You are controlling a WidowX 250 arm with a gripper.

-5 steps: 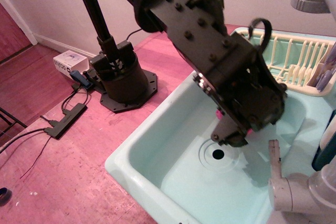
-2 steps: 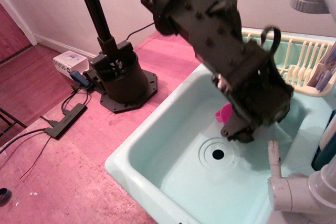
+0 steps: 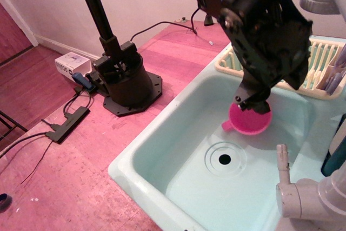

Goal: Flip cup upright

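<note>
The pink cup (image 3: 250, 119) stands in the light-teal sink (image 3: 162, 144) with its wide rim facing up and its small handle pointing left. It sits just behind and to the right of the drain (image 3: 224, 159). My black gripper (image 3: 254, 100) hangs directly over the cup's far rim. Its lower fingertips (image 3: 258, 97) overlap that rim, and I cannot tell whether they touch or grip it. The bulky gripper body hides the gap between the jaws.
A cream dish rack (image 3: 319, 60) stands behind the sink at the right. A grey faucet (image 3: 303, 196) rises at the sink's front right. A black arm base (image 3: 123, 77), a power strip (image 3: 67, 123) and a white box (image 3: 70, 64) lie on the pink surface at the left.
The gripper has risen and moved back to the right. The cup, mostly hidden under it before, now shows mostly with its rim up.
</note>
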